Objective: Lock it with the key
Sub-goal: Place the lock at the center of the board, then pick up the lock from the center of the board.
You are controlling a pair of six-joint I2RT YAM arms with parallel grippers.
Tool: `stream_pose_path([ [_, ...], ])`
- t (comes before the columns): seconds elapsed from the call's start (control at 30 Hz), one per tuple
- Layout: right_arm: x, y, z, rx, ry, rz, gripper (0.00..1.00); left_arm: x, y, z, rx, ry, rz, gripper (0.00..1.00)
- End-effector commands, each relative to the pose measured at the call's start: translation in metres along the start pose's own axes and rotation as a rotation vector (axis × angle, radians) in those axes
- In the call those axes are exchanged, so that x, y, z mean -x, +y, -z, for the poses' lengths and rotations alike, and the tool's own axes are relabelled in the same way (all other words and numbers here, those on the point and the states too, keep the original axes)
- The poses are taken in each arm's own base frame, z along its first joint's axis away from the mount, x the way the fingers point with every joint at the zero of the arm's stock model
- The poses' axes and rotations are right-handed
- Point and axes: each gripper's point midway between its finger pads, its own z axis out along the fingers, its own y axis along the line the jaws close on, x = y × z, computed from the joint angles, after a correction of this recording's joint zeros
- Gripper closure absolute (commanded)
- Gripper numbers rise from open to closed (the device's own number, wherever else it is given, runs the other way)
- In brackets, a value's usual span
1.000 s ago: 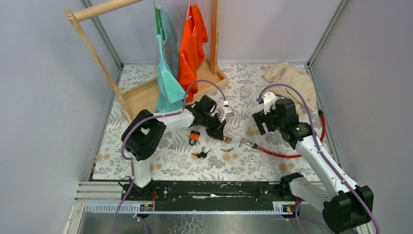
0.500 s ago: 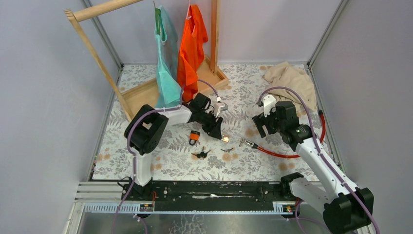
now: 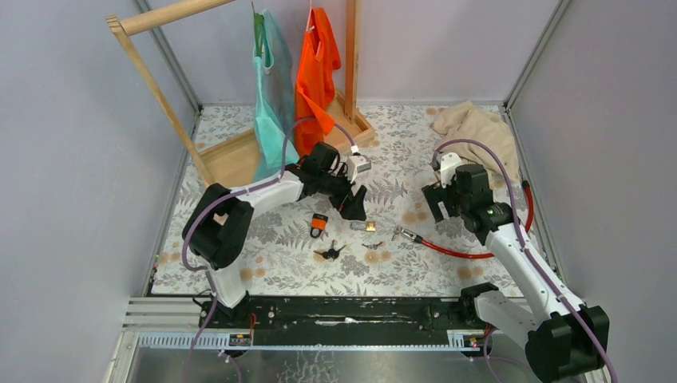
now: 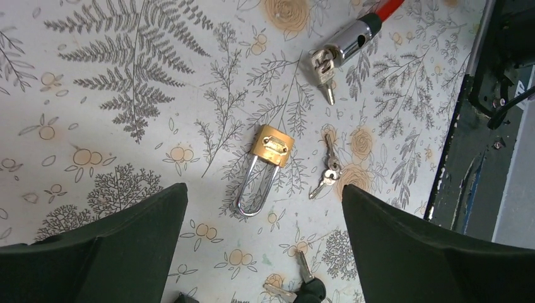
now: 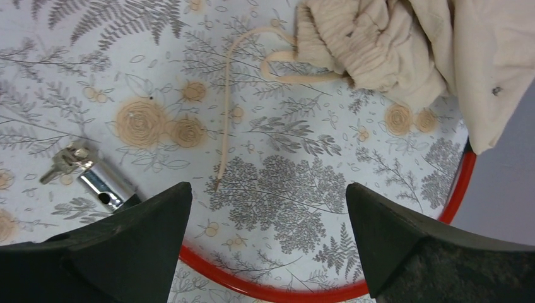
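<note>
- the brass padlock (image 4: 270, 151) lies flat on the flowered table cover (image 3: 279, 263), about mid-table. its long shackle lies flat beside the body, and whether it is clicked shut i cannot tell.
- half a second ago the left gripper (image 3: 357, 211) was right down on this padlock. now it has let go and risen a little above it. its fingers (image 4: 126, 246) are spread wide and touch nothing, with the padlock in plain sight between them in the wrist view.
- the padlock itself sits on much the same spot as before.
- a small bunch of keys (image 4: 327, 173) lies just beside the padlock, on its near side, not touching it.
- to the right of the padlock is the silver end of the red cable lock (image 4: 344, 44), with a key hanging at its tip. the cable curves off to the right.
- left of the brass padlock sits an orange padlock (image 3: 319, 224), with black-headed keys (image 3: 329, 253) just near of it. neither has moved.
- the right gripper (image 5: 268, 189) hangs over the cable on the right, jaws wide apart and holding nothing. it has shifted a little to the right since the earlier frames.
- a beige cloth (image 5: 404, 44) is heaped at the far right, a drawstring trailing from it.
- a wooden rack (image 3: 160, 88) stands at the far left with a teal garment (image 3: 271, 104) and an orange one (image 3: 315, 72).
</note>
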Motion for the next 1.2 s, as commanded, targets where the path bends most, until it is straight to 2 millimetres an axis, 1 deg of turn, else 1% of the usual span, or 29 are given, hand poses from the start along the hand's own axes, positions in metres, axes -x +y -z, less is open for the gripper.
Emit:
stream_pose_path([
  [0.0, 0.0, -0.025, 0.003, -0.111, 0.023, -0.006, 0.01, 0.014, -0.011, 0.003, 0.026, -0.037, -0.126, 0.0],
  [0.13, -0.005, -0.038, 0.003, -0.153, 0.049, -0.017, 0.01, 0.015, -0.032, -0.001, 0.044, -0.025, -0.245, 0.0],
  [0.23, -0.006, -0.055, 0.002, -0.195, 0.073, -0.028, 0.01, 0.021, -0.044, 0.0, 0.058, -0.033, -0.316, 0.0],
  [0.4, -0.019, -0.102, -0.003, -0.256, 0.124, -0.097, 0.01, 0.032, -0.055, 0.005, 0.13, -0.043, -0.443, 0.0],
  [0.5, -0.032, -0.131, -0.01, -0.272, 0.172, -0.148, 0.01, 0.04, -0.057, 0.011, 0.179, -0.053, -0.513, 0.0],
  [0.57, -0.045, -0.148, -0.019, -0.264, 0.224, -0.184, 0.0, 0.045, -0.06, 0.015, 0.194, -0.064, -0.534, 0.0],
  [0.67, -0.066, -0.17, -0.028, -0.244, 0.3, -0.237, 0.03, 0.05, -0.064, 0.019, 0.197, -0.078, -0.55, 0.0],
  [0.77, -0.087, -0.187, -0.035, -0.203, 0.359, -0.298, 0.06, 0.053, -0.066, 0.02, 0.209, -0.084, -0.57, 0.0],
  [0.87, -0.109, -0.194, -0.039, -0.159, 0.425, -0.34, 0.11, 0.055, -0.07, 0.02, 0.214, -0.083, -0.61, 0.0],
  [0.93, -0.121, -0.199, -0.041, -0.135, 0.454, -0.368, 0.14, 0.054, -0.073, 0.018, 0.206, -0.075, -0.647, 0.0],
  [0.97, -0.123, -0.202, -0.041, -0.128, 0.46, -0.376, 0.15, 0.053, -0.075, 0.017, 0.2, -0.067, -0.665, 0.0],
  [1.03, -0.136, -0.202, -0.046, -0.086, 0.498, -0.396, 0.17, 0.05, -0.079, 0.014, 0.183, -0.044, -0.684, 0.03],
  [1.07, -0.14, -0.203, -0.047, -0.073, 0.51, -0.404, 0.18, 0.047, -0.081, 0.012, 0.174, -0.026, -0.688, 0.05],
  [1.17, -0.152, -0.2, -0.05, -0.032, 0.545, -0.423, 0.22, 0.046, -0.086, 0.007, 0.166, -0.011, -0.702, 0.08],
])
